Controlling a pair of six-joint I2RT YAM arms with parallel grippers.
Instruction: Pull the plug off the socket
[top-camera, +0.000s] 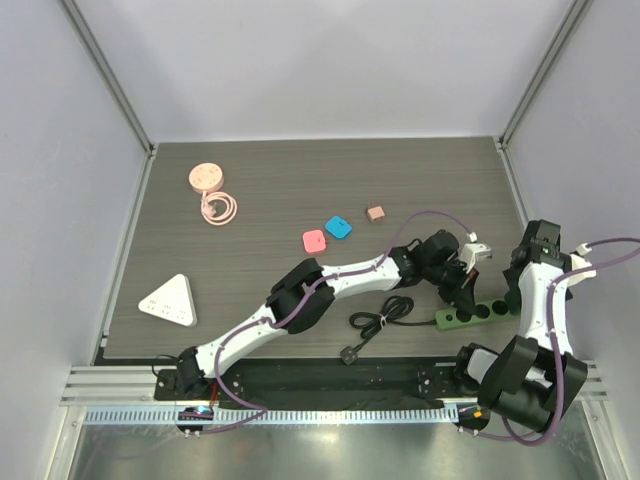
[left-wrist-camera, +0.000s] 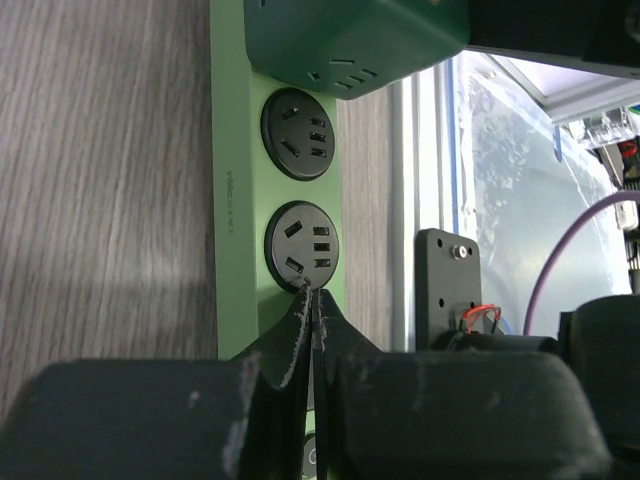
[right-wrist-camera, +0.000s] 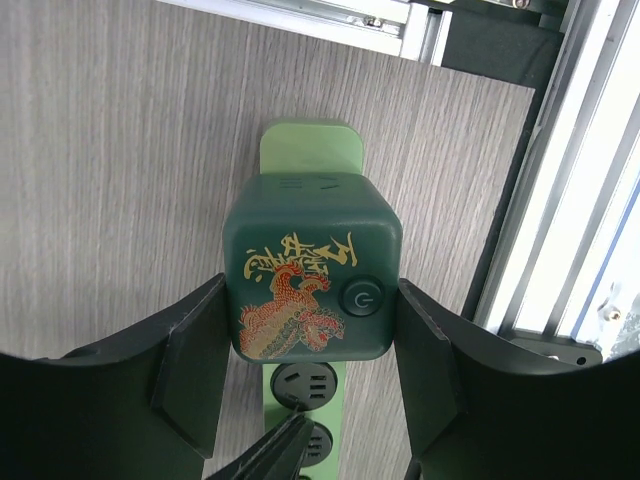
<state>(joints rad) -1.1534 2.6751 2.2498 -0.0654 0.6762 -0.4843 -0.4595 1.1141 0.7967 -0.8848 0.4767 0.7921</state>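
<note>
Over the near right corner of the worktop (top-camera: 300, 190), the right jaws stand wide open, one finger (right-wrist-camera: 195, 350) on each side of the plug (right-wrist-camera: 310, 270). The plug is a dark green cube with a gold and red dragon and a round power button on its upper face. The fingertips lie right against the cube's two opposite sides; I cannot tell whether they press on it or only flank it. The plug sits on one end of the socket (right-wrist-camera: 308, 150), a long green power strip lying flat on the worktop, so these jaws straddle that end of the strip from above.

The left jaws are fully closed, their two fingertips (left-wrist-camera: 290, 345) pressed together with nothing between them. Their point comes down on the strip's face at the rim of a round black outlet (left-wrist-camera: 300, 236) and appears to touch it. One more outlet lies between that one and the plug, so the left jaws are on the socket but apart from the cube. Seen from above, the strip lies close to the worktop's near edge, and its black cord (top-camera: 385, 315) coils just to its left.
</note>
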